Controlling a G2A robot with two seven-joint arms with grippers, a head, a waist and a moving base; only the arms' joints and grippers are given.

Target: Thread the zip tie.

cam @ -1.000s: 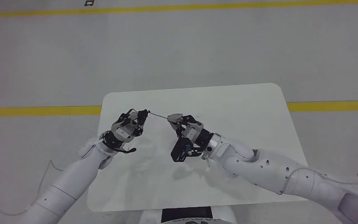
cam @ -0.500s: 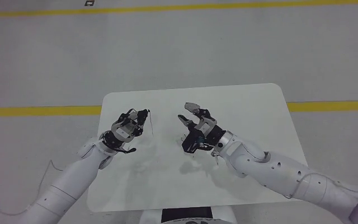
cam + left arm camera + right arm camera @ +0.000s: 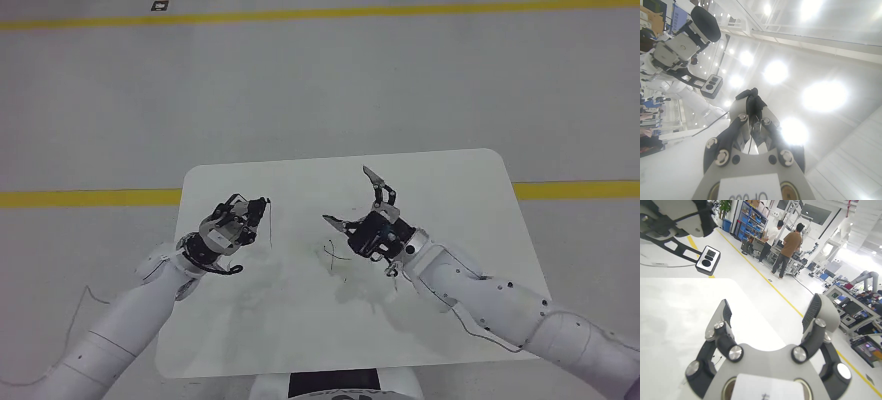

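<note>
Left claw (image 3: 250,206) pinches the thin black plastic zip tie (image 3: 270,222); the right claw (image 3: 350,197) is spread wide and holds nothing.
From above, the tie curves down from the left claw's tips toward the flat white table (image 3: 450,180), with the right claw well apart from it. From the left wrist, the left claw (image 3: 753,100) is pressed together on the zip tie (image 3: 752,130), and a thin strand runs back between its fingers. From the right wrist, the right claw (image 3: 770,308) is open over the table (image 3: 677,313). No closed loop can be made out, so the tail probably has to go through the head yet.
</note>
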